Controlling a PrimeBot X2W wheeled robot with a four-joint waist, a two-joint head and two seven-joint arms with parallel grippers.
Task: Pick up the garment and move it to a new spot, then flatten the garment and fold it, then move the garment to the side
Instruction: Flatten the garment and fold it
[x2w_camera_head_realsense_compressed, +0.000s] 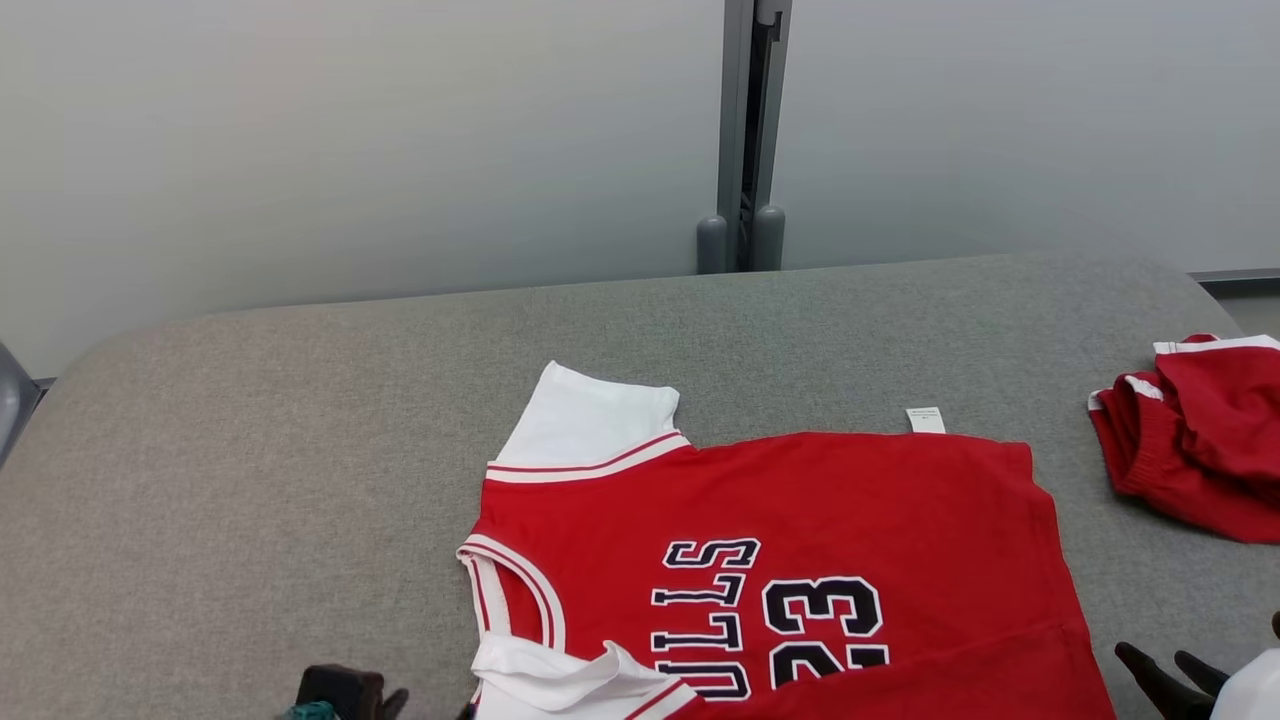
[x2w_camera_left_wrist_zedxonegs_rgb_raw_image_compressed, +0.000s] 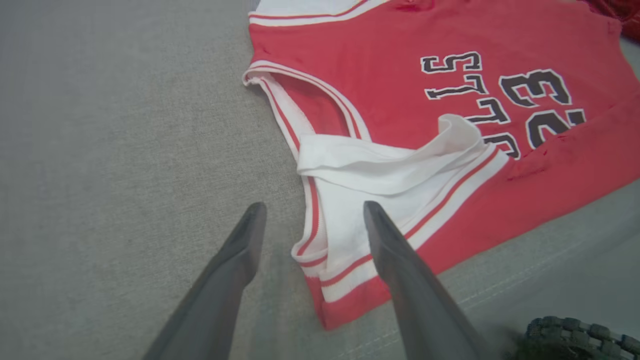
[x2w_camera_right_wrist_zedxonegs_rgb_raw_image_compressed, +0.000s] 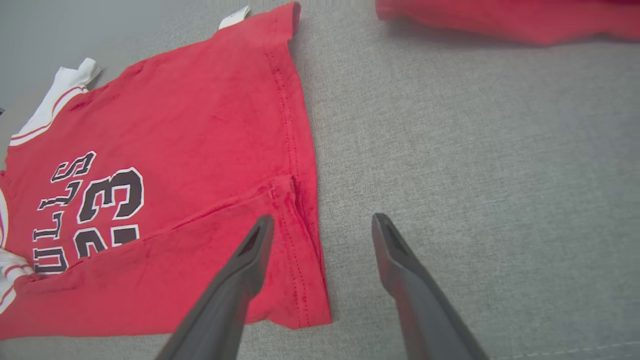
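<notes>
A red jersey (x2w_camera_head_realsense_compressed: 800, 520) with white sleeves and black "BULLS 23" lettering lies on the grey table, its near long edge folded over onto itself. The near white sleeve (x2w_camera_left_wrist_zedxonegs_rgb_raw_image_compressed: 390, 175) is crumpled on top of the red cloth. My left gripper (x2w_camera_left_wrist_zedxonegs_rgb_raw_image_compressed: 312, 212) is open just above that sleeve's edge, holding nothing. My right gripper (x2w_camera_right_wrist_zedxonegs_rgb_raw_image_compressed: 322, 225) is open over the jersey's hem corner (x2w_camera_right_wrist_zedxonegs_rgb_raw_image_compressed: 300, 280), one finger above the red cloth and the other above bare table. In the head view the right fingertips (x2w_camera_head_realsense_compressed: 1165, 675) show at the lower right, and the left gripper (x2w_camera_head_realsense_compressed: 345, 695) at the bottom left.
A second red garment with white trim (x2w_camera_head_realsense_compressed: 1195, 435) lies bunched at the table's right edge. The grey padded table (x2w_camera_head_realsense_compressed: 300, 450) has open surface to the left and behind the jersey. A grey wall with a vertical post (x2w_camera_head_realsense_compressed: 745, 140) stands behind the table.
</notes>
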